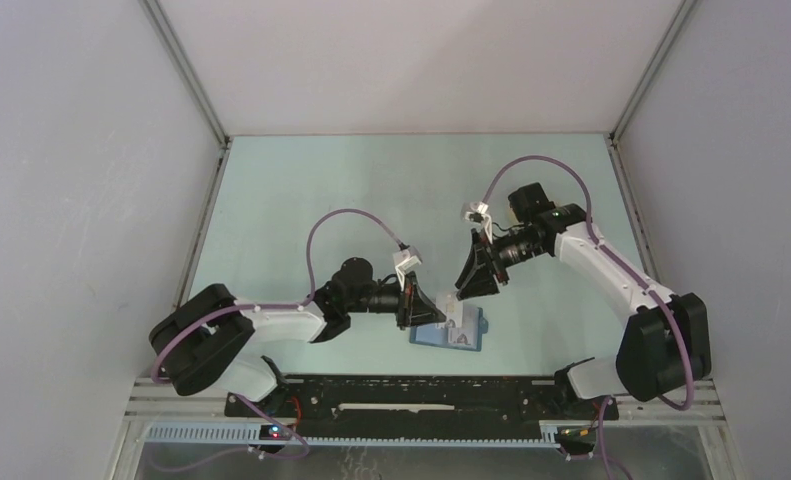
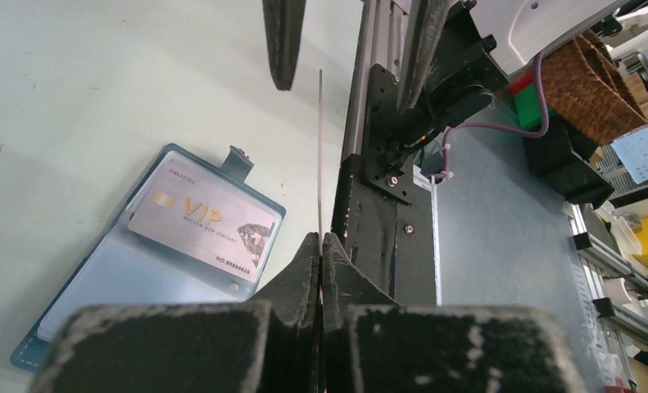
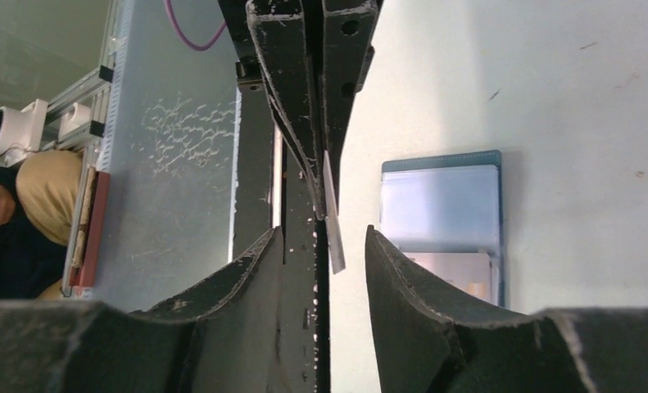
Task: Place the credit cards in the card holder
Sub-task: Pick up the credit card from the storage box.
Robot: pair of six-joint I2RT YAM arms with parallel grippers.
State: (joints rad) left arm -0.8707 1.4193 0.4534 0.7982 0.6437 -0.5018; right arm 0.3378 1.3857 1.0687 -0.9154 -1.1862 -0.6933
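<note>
Close to the near edge of the pale table [image 1: 371, 190], about midway along it, the teal card holder [image 2: 83, 286] lies open and flat. A silver VIP credit card [image 2: 201, 225] rests on the half nearer the snap tab [image 2: 238, 160]; whether it is tucked into a pocket or only lying there I cannot tell. Just above the holder, the left gripper [image 2: 320, 244] has its fingers pressed together on a second credit card [image 2: 319, 147]. It pinches one edge so that the card is held roughly flat (so thin that it shows only as a line from the left wrist). The right gripper [image 3: 322, 236] reaches in from the far right with fingers spread, one on either side of that card, a gap showing on each side.
</note>
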